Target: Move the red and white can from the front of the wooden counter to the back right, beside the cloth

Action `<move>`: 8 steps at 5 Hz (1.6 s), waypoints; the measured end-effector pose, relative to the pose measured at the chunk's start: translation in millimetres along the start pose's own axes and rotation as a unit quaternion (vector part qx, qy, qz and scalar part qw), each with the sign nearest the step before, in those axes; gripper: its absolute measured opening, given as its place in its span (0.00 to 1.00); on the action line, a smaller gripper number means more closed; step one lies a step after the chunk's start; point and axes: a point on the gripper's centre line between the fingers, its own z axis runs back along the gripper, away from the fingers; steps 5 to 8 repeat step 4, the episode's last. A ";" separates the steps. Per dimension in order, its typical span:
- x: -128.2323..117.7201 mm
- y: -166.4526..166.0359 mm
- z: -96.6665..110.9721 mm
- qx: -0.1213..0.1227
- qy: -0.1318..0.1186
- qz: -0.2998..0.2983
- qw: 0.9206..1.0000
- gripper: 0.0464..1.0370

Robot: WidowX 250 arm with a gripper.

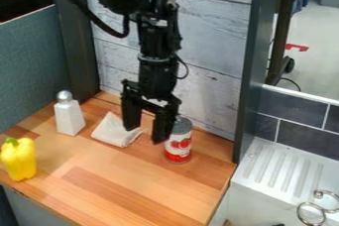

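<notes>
My gripper (pixel 147 122) hung open over the far part of the wooden counter (pixel 126 185), its fingers spread with nothing held between them, the right one just beside the red-and-white can (pixel 179 143) (touching or not, I couldn't tell). That can stood upright, steady, I judged, on its flat base, while the pale cloth (pixel 114 132) lay flat to its left, too limp to stand. Farther left stood the white shaker (pixel 69 116), with the yellow pepper (pixel 19 159) nearer, stem up.
</notes>
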 end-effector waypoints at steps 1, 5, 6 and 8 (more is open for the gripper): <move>-37.9 10.5 8.9 0.003 0.013 0.014 1.000 0.96; -121.8 72.0 9.4 0.037 0.001 0.102 0.994 0.96; -121.8 72.0 9.4 0.037 0.001 0.102 0.994 0.96; -121.8 72.0 9.4 0.037 0.001 0.102 0.994 0.96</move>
